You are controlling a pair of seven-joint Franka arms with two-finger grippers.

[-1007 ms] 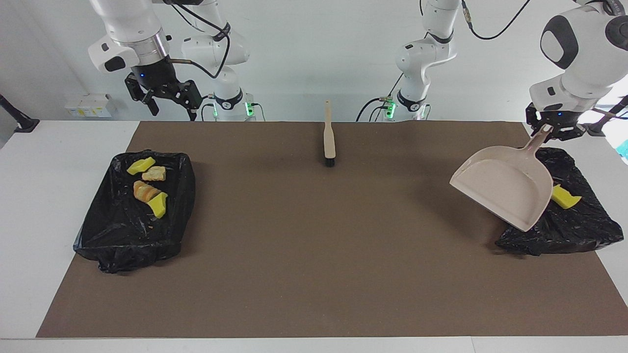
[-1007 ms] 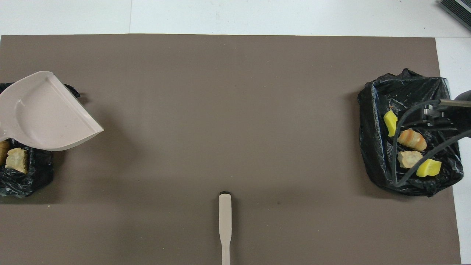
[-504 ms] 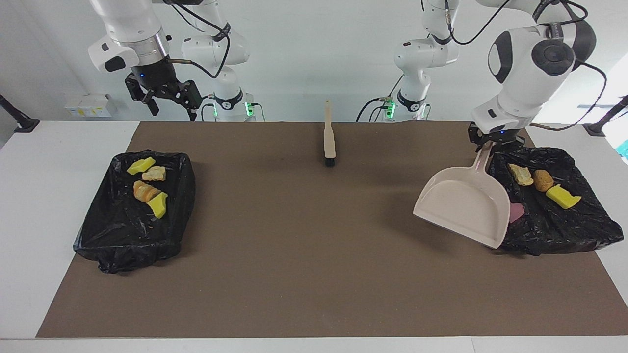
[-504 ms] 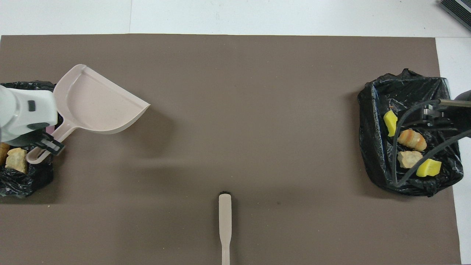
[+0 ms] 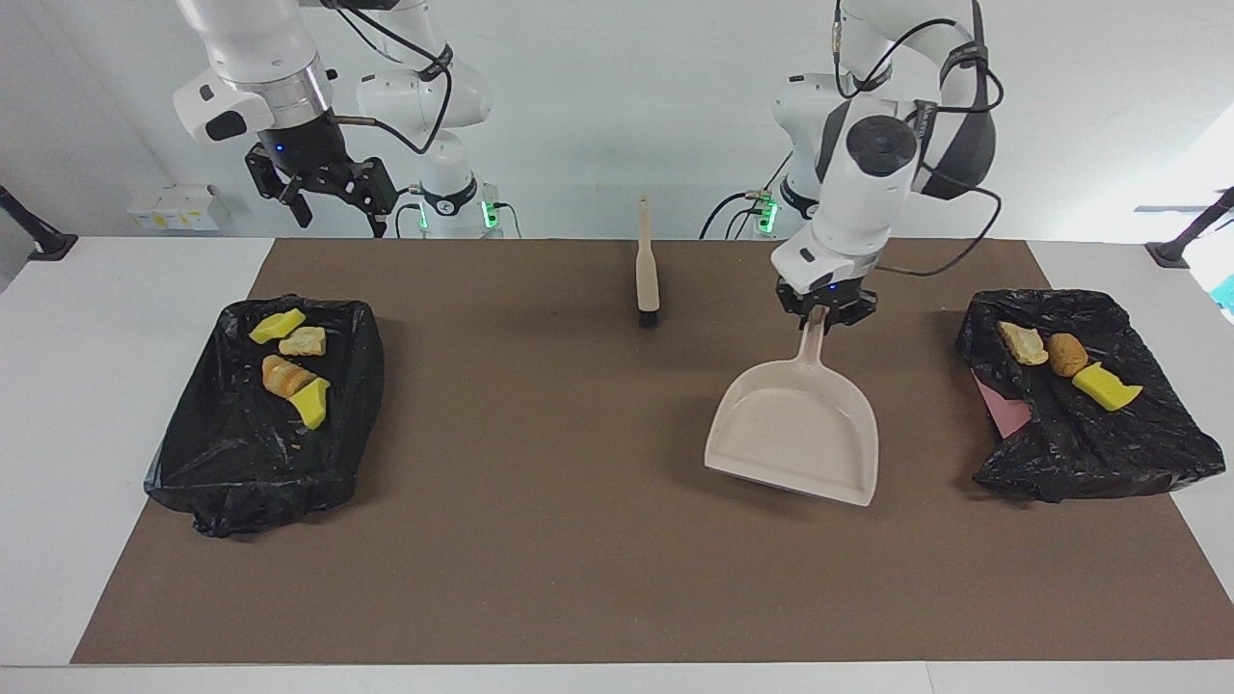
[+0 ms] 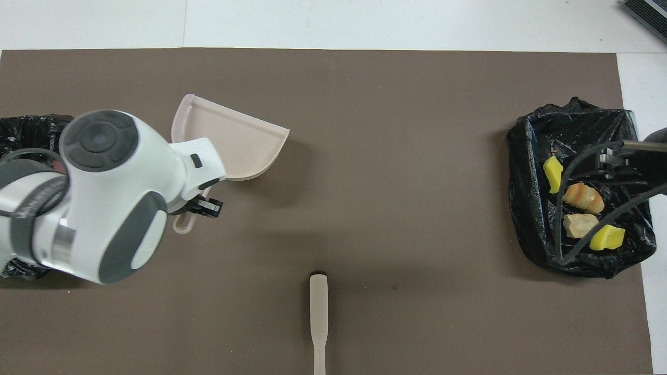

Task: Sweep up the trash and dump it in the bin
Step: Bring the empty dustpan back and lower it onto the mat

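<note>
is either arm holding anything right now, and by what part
The left gripper holds the beige dustpan by the end of its handle, over the brown mat. The right gripper holds nothing.

Robot lab, not a home or shop. Two white Franka arms are standing bolted at the table edge w/ green status lights glowing at their bases and cables running loose. Plain white walls are closing it in. A brown mat is covering the tabletop as a work area. Props are lying staged: bins lined w/ black bags, a dustpan, a brush, sponge and bread scraps.
</note>
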